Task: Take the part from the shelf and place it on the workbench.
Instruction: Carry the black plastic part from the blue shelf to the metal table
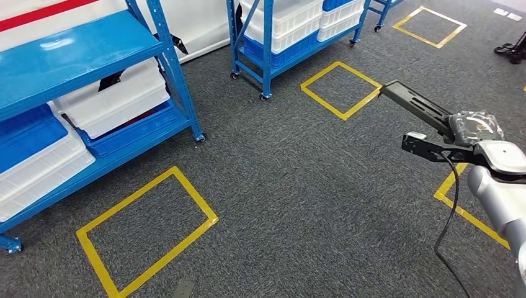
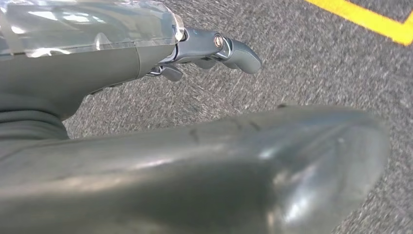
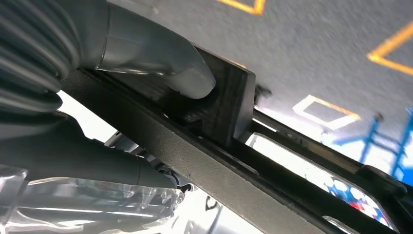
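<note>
Gripping the part (image 1: 428, 121) pretty solidly, the right hand (image 1: 474, 133) is wrapping thumb and fingers around this black bracket thing, whose long axis is sticking forward and left, away from the hand. The left hand (image 2: 214, 48) is hanging low with fingers loosely apart, holding nothing, so the right one's doing the drop-off.

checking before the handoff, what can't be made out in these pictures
- Workbench: not in the frames, so where the part goes is unknown.
- Black part: its rear end is hidden behind the right hand in the head view; in the right wrist view the frame edges cut it off.
- Left hand: in the left wrist view the blurred thumb covers much of the picture, though the hand is clearly empty.
- Shelf bins: contents hidden.
</note>
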Action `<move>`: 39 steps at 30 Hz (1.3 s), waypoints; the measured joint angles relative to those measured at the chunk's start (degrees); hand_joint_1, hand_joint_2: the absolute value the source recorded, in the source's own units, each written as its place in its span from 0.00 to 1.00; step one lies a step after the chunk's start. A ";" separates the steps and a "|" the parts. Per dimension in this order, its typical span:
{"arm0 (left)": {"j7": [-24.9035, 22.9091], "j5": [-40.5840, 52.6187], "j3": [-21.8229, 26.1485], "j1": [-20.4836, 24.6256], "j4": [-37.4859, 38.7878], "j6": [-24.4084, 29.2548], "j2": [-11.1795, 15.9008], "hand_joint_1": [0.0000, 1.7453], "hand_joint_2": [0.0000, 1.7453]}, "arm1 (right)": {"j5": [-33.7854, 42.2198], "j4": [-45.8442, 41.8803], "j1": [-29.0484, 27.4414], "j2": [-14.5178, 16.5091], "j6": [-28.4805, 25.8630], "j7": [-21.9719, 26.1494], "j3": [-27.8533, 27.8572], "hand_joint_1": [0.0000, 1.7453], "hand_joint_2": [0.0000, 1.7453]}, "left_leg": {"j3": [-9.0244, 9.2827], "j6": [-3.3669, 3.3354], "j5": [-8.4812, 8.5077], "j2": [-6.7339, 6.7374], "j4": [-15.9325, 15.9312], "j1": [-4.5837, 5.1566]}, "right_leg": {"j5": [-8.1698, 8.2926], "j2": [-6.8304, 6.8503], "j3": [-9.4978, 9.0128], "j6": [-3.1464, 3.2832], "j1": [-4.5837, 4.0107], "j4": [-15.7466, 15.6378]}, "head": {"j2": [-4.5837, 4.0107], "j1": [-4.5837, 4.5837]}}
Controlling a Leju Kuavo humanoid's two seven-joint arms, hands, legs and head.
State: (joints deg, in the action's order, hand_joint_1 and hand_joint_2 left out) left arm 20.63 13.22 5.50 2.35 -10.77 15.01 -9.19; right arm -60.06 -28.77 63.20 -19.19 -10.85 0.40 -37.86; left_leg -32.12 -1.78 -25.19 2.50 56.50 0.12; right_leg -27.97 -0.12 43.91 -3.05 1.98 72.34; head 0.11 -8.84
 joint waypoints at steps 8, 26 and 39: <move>-0.13 0.06 0.03 0.08 -0.01 -0.04 -0.04 0.00 0.00 | -0.57 1.32 -0.07 -0.03 -0.34 -0.37 0.00 1.00 1.00 | -0.38 2.38 -2.09 3.06 2.23 0.33 | 4.29 1.54 -6.50 1.95 -0.45 -12.51 | 0.01 -0.01; -1.28 1.11 0.03 0.14 0.04 -0.69 -0.31 0.00 0.00 | -1.18 2.24 0.45 -1.93 -1.07 -0.05 0.20 1.00 1.00 | 0.19 -0.23 -0.71 -3.51 0.47 -0.10 | 2.72 -2.56 -2.54 0.79 -0.36 -7.95 | 0.00 0.01; -1.59 1.16 0.03 0.17 0.04 -1.52 -0.59 0.00 0.00 | -1.41 2.14 -1.59 -2.43 -2.73 -0.89 0.49 1.00 1.00 | -0.23 1.88 -2.85 2.47 2.36 0.67 | 4.34 1.53 -6.60 2.36 -0.68 -12.83 | 0.01 0.00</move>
State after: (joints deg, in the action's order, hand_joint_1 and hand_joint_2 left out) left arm 19.04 14.38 5.53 2.52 -10.73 13.49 -9.78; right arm -61.47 -26.63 61.61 -21.62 -13.58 -0.49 -37.36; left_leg -32.34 0.09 -28.03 4.97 58.86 0.80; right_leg -23.63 1.40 37.32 -0.69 1.30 59.51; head 0.11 -8.84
